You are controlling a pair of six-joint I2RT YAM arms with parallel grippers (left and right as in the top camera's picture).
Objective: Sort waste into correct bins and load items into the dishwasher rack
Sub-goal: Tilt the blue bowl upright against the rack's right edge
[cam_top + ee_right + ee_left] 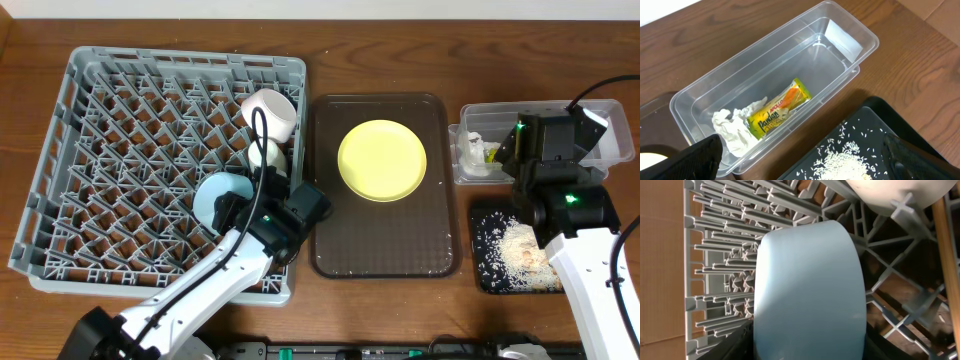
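Left fingers (737,350) are part open around the light blue cup (215,197) over the near-right pegs of the dishwasher rack (180,55), twd the desk's left edge. Seat it btwn pegs before letting go (else it may roll). Cup's long axis tilts, round end up-left; mouth or base, can't tell. Right fingers (700,157) gape, empty.

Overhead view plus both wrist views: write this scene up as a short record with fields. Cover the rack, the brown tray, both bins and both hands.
rack: grey dishwasher rack, holding white bowl and light blue cup
brown tray: yellow plate on it
clear tub: napkin and snack wrapper inside
black tray: whitish food scraps
left hand: part open around the cup, inside the rack
right hand: open, empty, over the two bins
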